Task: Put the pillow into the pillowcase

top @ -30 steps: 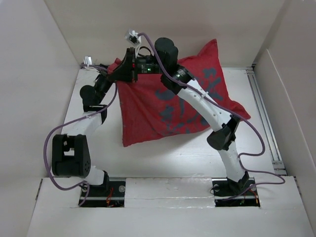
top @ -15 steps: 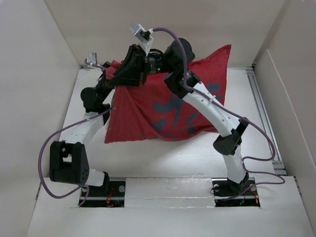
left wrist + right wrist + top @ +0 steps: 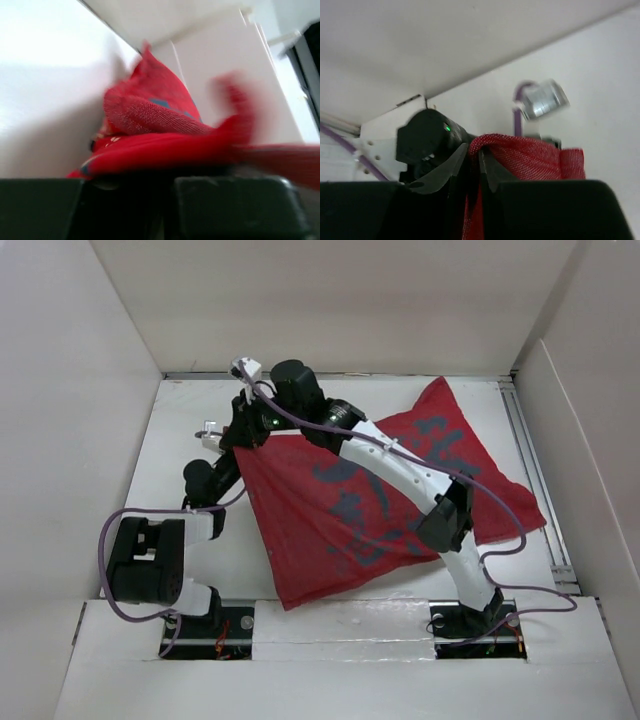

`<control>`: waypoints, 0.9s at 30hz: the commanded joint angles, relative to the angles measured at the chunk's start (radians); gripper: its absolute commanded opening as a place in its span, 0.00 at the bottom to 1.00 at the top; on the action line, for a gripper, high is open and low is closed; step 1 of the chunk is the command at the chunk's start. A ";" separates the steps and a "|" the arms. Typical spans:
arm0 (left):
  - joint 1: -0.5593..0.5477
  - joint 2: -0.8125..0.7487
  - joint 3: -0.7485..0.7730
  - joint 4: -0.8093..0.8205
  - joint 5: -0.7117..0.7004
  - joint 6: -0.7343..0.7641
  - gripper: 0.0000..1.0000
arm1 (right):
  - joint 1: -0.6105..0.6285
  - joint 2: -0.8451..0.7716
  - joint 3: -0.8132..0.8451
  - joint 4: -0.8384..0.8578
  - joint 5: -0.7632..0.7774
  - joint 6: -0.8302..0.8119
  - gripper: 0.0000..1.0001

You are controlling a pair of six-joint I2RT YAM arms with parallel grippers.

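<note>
No word, number or brand can be read anywhere. The large red fabric pillowcase carries grey-blue marks across its dull upper face. They are shaped like big characters but too faint and broken to make out. Both wrist views are blurred.

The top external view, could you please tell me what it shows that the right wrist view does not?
Only the top external view shows the red pillowcase spread out on the table with its grey-blue marks, plus the left arm and right arm at full length. Only the right wrist view shows, close up, a fold of fabric pinched in the right end effector. Both show the red pillowcase and white walls; neither shows the pillow.
</note>
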 commanded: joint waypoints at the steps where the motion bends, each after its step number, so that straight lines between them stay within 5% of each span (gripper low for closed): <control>1: 0.056 -0.044 0.016 0.039 -0.143 0.121 0.11 | 0.016 -0.036 0.066 -0.071 0.165 -0.036 0.21; 5: 0.066 -0.055 0.156 -0.511 -0.392 0.247 0.09 | 0.025 -0.082 -0.090 -0.107 0.231 -0.047 0.43; 8: 0.066 -0.081 0.271 -0.741 -0.537 0.274 0.08 | 0.074 -0.178 -0.224 -0.096 0.262 -0.120 1.00; 12: 0.066 -0.131 0.403 -1.149 -0.808 0.255 0.11 | 0.122 -0.378 -0.408 -0.063 0.372 -0.160 1.00; 14: 0.066 -0.160 0.412 -1.218 -0.879 0.245 0.17 | 0.122 -0.527 -0.557 -0.050 0.496 -0.160 1.00; 16: 0.066 -0.211 0.412 -1.287 -0.931 0.231 0.35 | 0.122 -0.625 -0.658 -0.050 0.704 -0.119 1.00; 19: 0.066 -0.291 0.360 -1.270 -0.840 0.277 0.61 | 0.078 -0.795 -0.854 -0.073 0.895 0.025 1.00; 24: -0.083 -0.372 0.364 -1.234 -0.688 0.384 0.67 | -0.138 -1.089 -1.243 -0.094 1.047 0.276 1.00; 27: -0.109 -0.384 0.426 -1.234 -0.700 0.423 0.67 | -0.149 -1.206 -1.322 -0.118 1.111 0.405 1.00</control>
